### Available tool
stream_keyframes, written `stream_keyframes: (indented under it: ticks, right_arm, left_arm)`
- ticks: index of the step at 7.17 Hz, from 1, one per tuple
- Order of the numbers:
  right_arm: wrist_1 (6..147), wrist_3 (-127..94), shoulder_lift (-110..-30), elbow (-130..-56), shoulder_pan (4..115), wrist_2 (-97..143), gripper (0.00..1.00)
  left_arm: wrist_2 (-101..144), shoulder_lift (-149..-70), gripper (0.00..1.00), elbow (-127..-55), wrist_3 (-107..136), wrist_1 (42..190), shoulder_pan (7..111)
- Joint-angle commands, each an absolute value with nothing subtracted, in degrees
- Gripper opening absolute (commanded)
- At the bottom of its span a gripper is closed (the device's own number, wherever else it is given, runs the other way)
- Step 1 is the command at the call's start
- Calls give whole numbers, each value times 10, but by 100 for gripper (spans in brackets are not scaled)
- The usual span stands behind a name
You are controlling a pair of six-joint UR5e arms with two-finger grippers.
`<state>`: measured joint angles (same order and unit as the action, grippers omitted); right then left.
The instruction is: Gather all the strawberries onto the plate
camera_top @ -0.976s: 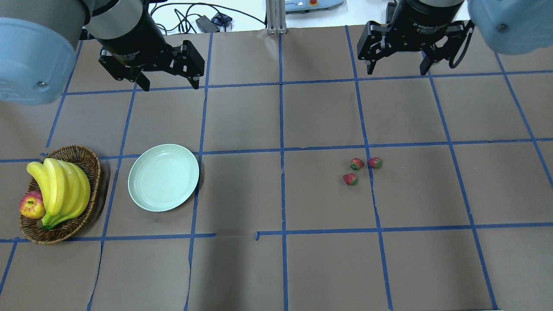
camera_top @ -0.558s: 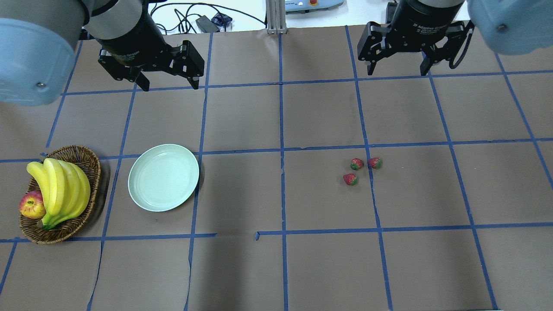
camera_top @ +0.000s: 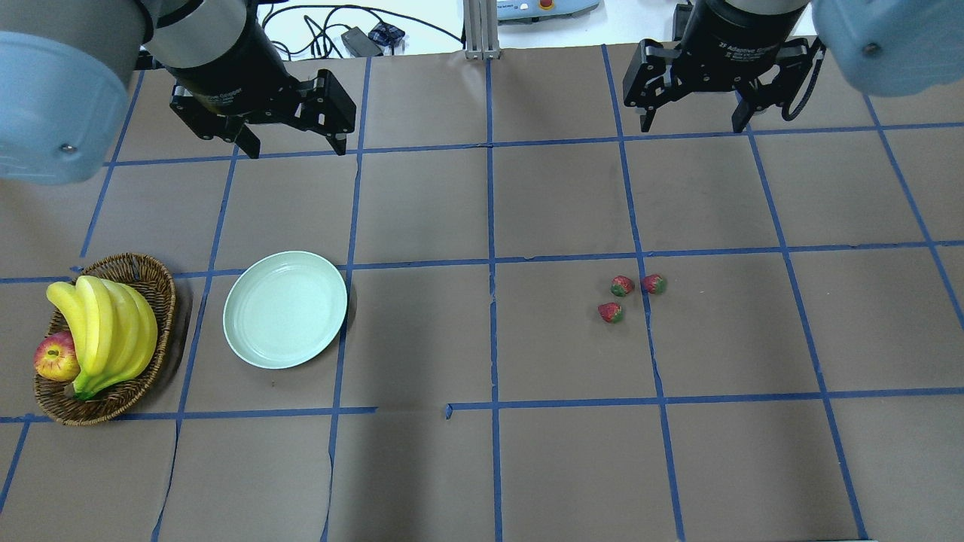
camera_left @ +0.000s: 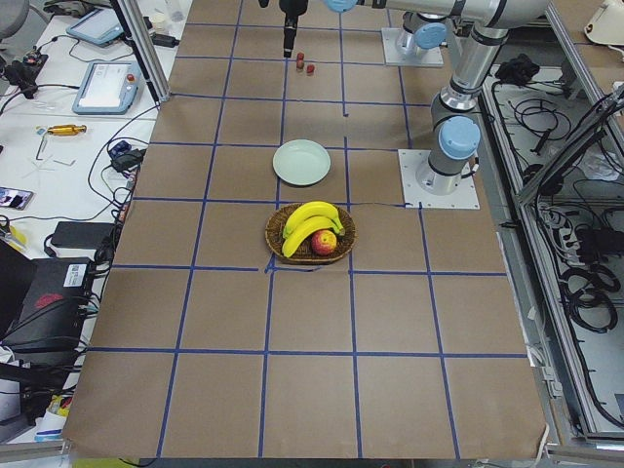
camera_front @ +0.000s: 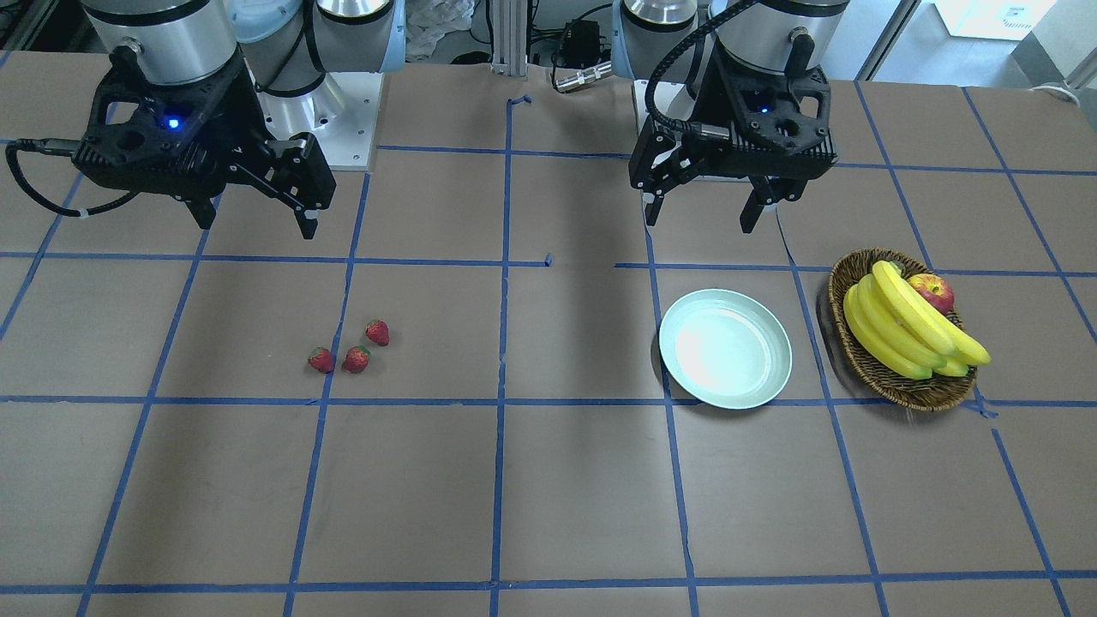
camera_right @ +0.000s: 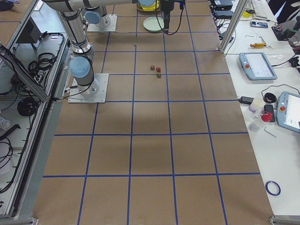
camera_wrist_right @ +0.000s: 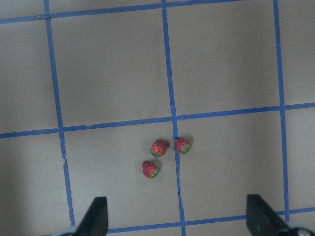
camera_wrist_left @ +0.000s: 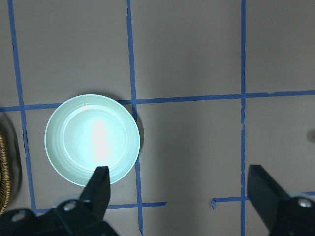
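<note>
- Left hand [camera_top: 296,149]: open, its two fingers spread wide and holding nothing. It hangs above the table [camera_top: 482,467], touching no object.
- Left wrist view: the two dark fingers [camera_wrist_left: 98,187] frame the bottom edge. The plate shows beneath and to one side, and one fingertip overlaps the plate's rim in this view.
- Right hand [camera_top: 693,124]: likewise open and empty, fingers wide apart, raised above the table on the opposite side.
- Right wrist view: all three strawberries lie on the table, in the span between the two fingers [camera_wrist_right: 96,219] and well clear of both.
- Strawberries [camera_top: 622,285]: three small red fruits with green caps, grouped closely on the right arm's half of the table. Two sit side by side, one on either side of a blue tape line [camera_top: 640,226]. The third [camera_top: 610,312] lies just beside them, apart from both.
- Plate [camera_top: 285,309]: round, pale green and glossy, flat on the table on the left arm's side and well apart from the strawberries. Nothing lies in it.
- Basket [camera_top: 143,267]: brown wicker, just beside the plate without touching it. It holds a bunch of bananas [camera_top: 105,331] and an apple [camera_top: 55,357].
- Table: brown paper divided into squares by blue tape.
</note>
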<state>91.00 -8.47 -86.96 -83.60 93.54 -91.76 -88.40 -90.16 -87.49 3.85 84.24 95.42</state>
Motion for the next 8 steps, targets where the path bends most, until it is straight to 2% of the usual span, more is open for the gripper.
stream_keyframes:
  ticks: [1, 4, 6, 8]
  right_arm:
    - [913, -82, -858, -842, 933, -919, 100]
    - [955, -83, -837, -903, 927, -921, 100]
    - [1057, -82, -814, -983, 921, -939, 100]
    - [1152, -81, -814, -1068, 869, -934, 100]
  left_arm:
    - [-883, -902, 100, -885, 39, 843, 954]
    - [-885, -905, 100, -893, 39, 842, 954]
    - [-885, -910, 100, -896, 39, 842, 954]
    - [-885, -904, 100, -906, 38, 842, 954]
